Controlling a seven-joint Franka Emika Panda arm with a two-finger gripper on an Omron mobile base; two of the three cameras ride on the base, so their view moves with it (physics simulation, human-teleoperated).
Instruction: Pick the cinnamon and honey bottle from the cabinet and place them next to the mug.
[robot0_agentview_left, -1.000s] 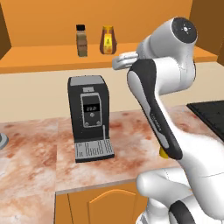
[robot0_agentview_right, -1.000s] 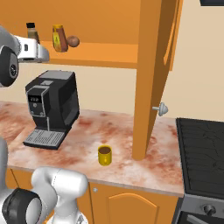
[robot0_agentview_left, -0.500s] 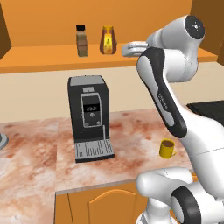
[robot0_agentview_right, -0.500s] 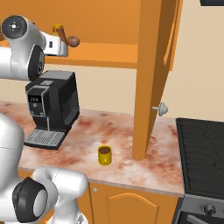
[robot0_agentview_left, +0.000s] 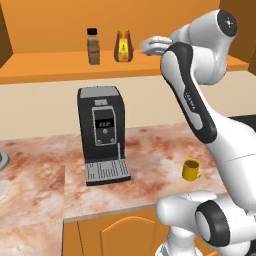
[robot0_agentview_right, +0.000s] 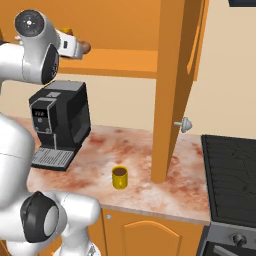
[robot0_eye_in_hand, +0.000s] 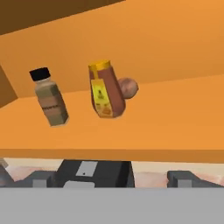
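On the cabinet shelf the cinnamon stands upright, a slim jar with a black cap. The amber honey bottle stands just right of it. My gripper hovers at shelf height, right of the honey bottle and apart from it. In the hand view the cinnamon and honey bottle lie ahead on the shelf, and my gripper is open with its fingertips wide apart and nothing between them. The yellow mug with dark liquid sits on the counter at the right.
A round brown ball rests behind the honey bottle. A black coffee machine stands on the marble counter under the shelf. An open cabinet door with a knob hangs right of the mug. A dark stovetop lies at far right.
The arm has swung upward and the hand has risen to shelf level beside the honey bottle. The jaws have stayed open. The jar, bottle and mug have not moved.
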